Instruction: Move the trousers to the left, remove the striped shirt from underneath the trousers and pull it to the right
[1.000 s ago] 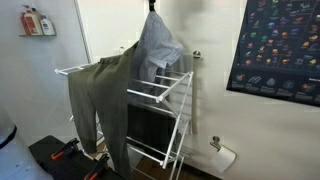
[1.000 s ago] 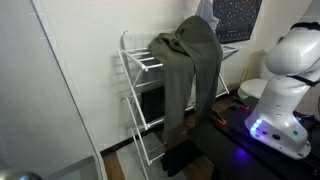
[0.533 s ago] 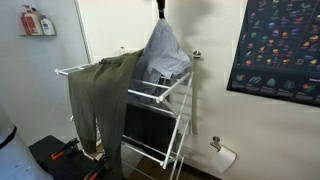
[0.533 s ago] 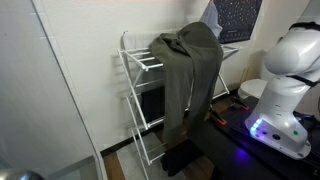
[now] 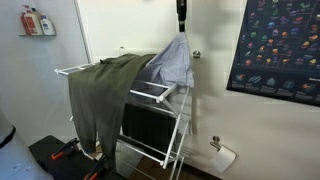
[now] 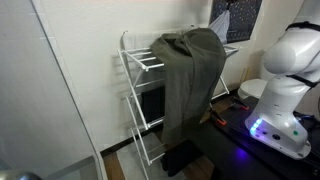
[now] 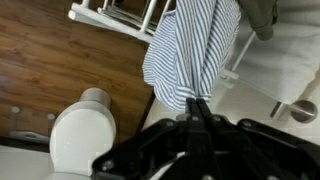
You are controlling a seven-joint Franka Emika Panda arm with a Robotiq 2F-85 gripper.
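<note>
The white wire drying rack (image 5: 152,96) carries the large olive-green cloth trousers (image 5: 100,85), draped over its left part with the legs hanging down. The thin blue-and-white striped shirt (image 5: 174,62) hangs against them over the rack's right end. It is pinched at its top by the gripper (image 7: 196,108), which is clenched on the cloth. The pull to the right looks to be the step in hand. Next, I judge, the shirt should be let go.
</note>
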